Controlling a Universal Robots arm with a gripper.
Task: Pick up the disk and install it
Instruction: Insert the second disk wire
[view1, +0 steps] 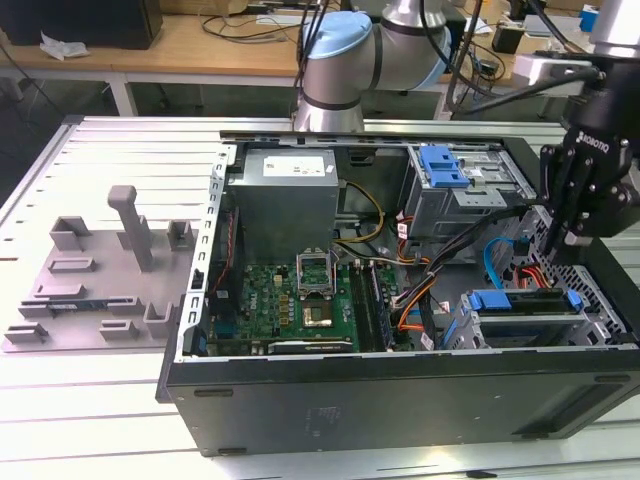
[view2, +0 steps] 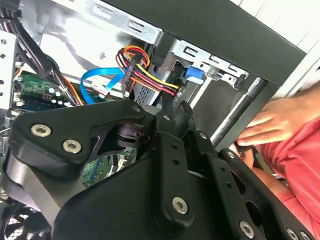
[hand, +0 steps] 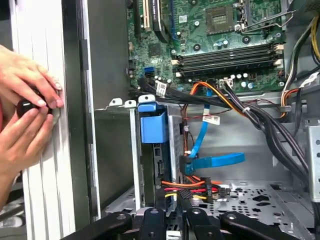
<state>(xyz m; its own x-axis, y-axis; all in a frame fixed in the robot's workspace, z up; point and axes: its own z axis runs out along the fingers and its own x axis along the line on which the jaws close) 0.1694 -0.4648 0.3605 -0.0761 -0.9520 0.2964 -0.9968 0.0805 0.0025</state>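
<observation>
1. Slatted metal bench (view1: 110, 150) carries an open computer case (view1: 400, 400) lying on its side. A grey plastic fixture (view1: 100, 270) sits at the case's 9 o'clock in the exterior view.
2. Inside the case: motherboard (view1: 300, 295) at centre, grey power-supply box (view1: 288, 195) at its 12 o'clock, and a drive cage with a blue latch (view1: 443, 165) toward 1 o'clock.
3. The disk (view1: 525, 302) stands on edge in the lower drive cage, at the case's 4 o'clock corner in the exterior view. The blue carrier bracket frames it. In the first wrist view the bracket end (hand: 151, 125) sits level with the cage mouth, so I judge it seated or nearly so.
4. The hand (view1: 572, 238) hangs over the case edge near that cage. Its fingers look drawn narrow in the second wrist view (view2: 167, 107), with nothing between them.
5. Key relation: the disk lies at about 7 o'clock from the hand in the exterior view, near but apart. Its long axis runs 9-to-3 across that view.
6. Blue data cable (hand: 205, 160) and a red-yellow-black power lead (hand: 192, 187) lie loose in the gap by the cage, just under the hand.
7. A person's hands (hand: 25, 107) rest on the bench outside the case wall, pinching a small dark round object (hand: 26, 107).
</observation>
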